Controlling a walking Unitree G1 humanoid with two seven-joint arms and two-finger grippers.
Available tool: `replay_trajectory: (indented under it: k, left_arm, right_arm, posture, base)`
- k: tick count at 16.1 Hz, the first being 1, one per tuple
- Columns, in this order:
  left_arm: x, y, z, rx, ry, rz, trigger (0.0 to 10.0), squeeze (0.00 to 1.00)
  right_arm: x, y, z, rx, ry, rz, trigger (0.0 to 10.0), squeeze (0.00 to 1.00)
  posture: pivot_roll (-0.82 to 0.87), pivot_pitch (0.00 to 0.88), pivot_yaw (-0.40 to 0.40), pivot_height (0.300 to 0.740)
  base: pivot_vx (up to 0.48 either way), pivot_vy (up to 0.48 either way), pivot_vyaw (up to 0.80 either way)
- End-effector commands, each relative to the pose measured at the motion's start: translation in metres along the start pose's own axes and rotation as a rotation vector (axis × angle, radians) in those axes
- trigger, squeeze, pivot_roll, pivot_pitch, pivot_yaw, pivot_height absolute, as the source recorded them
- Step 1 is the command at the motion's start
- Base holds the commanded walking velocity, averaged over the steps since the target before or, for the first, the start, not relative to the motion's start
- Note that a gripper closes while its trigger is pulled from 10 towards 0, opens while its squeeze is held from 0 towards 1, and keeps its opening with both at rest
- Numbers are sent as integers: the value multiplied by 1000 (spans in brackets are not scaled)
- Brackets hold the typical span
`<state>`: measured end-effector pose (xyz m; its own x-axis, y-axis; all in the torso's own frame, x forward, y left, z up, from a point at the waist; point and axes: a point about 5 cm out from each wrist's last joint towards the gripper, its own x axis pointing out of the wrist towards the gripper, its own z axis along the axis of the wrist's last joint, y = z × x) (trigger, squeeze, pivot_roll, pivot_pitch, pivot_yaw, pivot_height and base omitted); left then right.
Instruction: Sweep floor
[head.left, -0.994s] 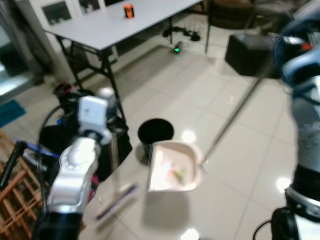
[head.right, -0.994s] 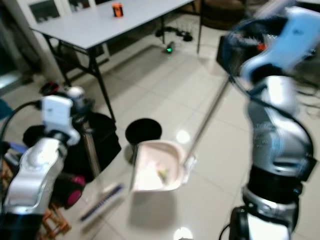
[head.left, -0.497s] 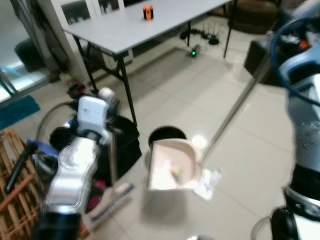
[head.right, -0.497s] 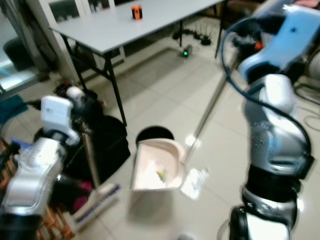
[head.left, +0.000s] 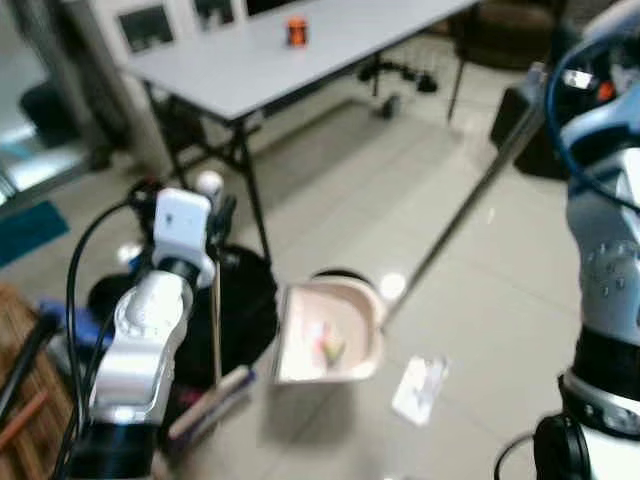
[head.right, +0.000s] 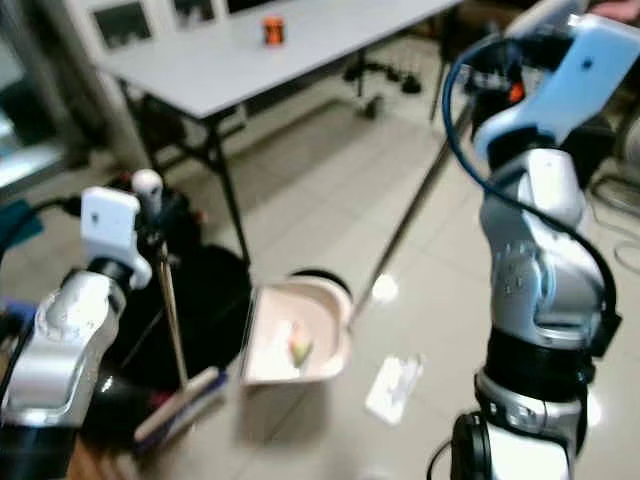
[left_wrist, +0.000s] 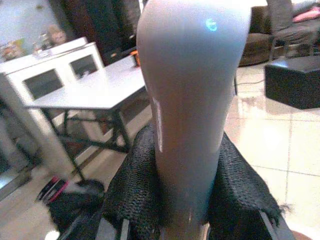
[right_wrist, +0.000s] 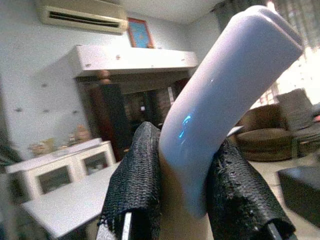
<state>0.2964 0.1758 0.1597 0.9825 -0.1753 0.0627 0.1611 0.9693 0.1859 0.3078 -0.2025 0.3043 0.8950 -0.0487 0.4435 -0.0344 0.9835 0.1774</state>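
One broom handle (left_wrist: 192, 100) is clamped by the left gripper (left_wrist: 185, 200), its brush (head.left: 210, 402) resting on the floor (head.left: 350, 190). One dustpan (head.left: 328, 335), holding a few scraps, is held by its handle (right_wrist: 220, 100) in the right gripper (right_wrist: 185, 195), just in front of one black bin (head.right: 318, 277). One crumpled wrapper (head.left: 420, 387) lies beside it.

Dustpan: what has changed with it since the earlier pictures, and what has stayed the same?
The dustpan moved toward the black bin and now hides most of its opening. The white scrap that touched its edge now lies apart. Unchanged: litter in the pan, right gripper on its handle, left gripper on the broom.
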Motion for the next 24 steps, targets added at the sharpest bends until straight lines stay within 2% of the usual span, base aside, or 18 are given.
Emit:
replay_trajectory:
  k: [1,4,12,14,18,24]
  left_arm:
    - [0,-1,10,-3,-49,-8,10000,0]
    - [-1,5,10,0,-44,15,10000,0]
    - [1,-1,8,-11,-38,-11,10000,0]
    - [-1,-5,1,-17,3,-27,10000,0]
    - [-1,-3,-5,-15,26,0,10000,0]
    - [-3,-4,-8,-24,31,10,10000,0]
  right_arm:
    - [1,1,9,-5,-54,0,10000,0]
    - [2,5,5,6,-45,19,10000,0]
    - [1,0,3,1,-67,-36,10000,0]
    - [-1,-4,4,-22,-86,-48,10000,0]
    - [0,-2,9,-91,-142,-40,10000,0]
    - [8,32,-3,-226,-220,145,10000,0]
  posture:
    - [-88,0,50,740]
    - [-84,0,44,740]
    - [-91,0,49,740]
    - [-97,0,58,740]
    - [-120,0,67,740]
    - [-118,0,46,740]
  base:
    - [435,0,0]
    - [431,0,0]
    - [431,0,0]
    - [0,0,0]
    - [0,0,0]
    - [0,0,0]
